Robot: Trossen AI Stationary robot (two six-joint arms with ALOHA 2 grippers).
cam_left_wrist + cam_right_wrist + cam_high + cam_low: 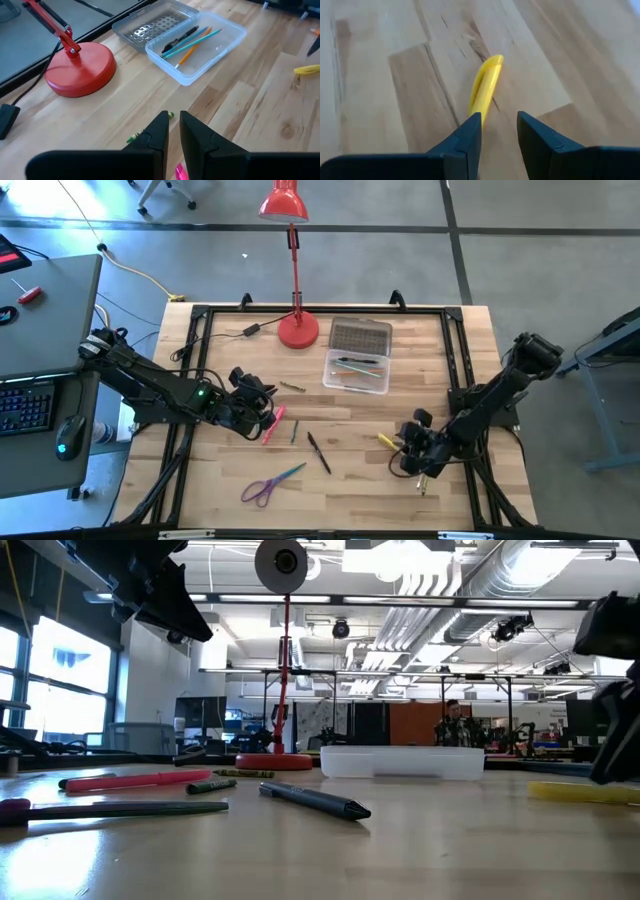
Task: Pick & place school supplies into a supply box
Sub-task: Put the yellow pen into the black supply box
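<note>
The clear supply box (357,372) lies open near the table's far middle, with several pens and pencils (190,41) inside and its bumpy lid (360,336) beside it. My left gripper (174,125) hovers above the table left of centre, narrowly open. The pink marker (273,426) lies flat just under it and a green crayon (134,136) beside it. My right gripper (499,122) is open and low at the right near side. Its left fingertip is at the near end of the yellow pen (485,87), which lies flat on the wood.
The red desk lamp's base (298,330) stands left of the box, its cable trailing left. A black pen (319,452), a green pencil (294,431) and purple-handled scissors (268,485) lie loose at the near middle. A dark frame runs along the table's edges.
</note>
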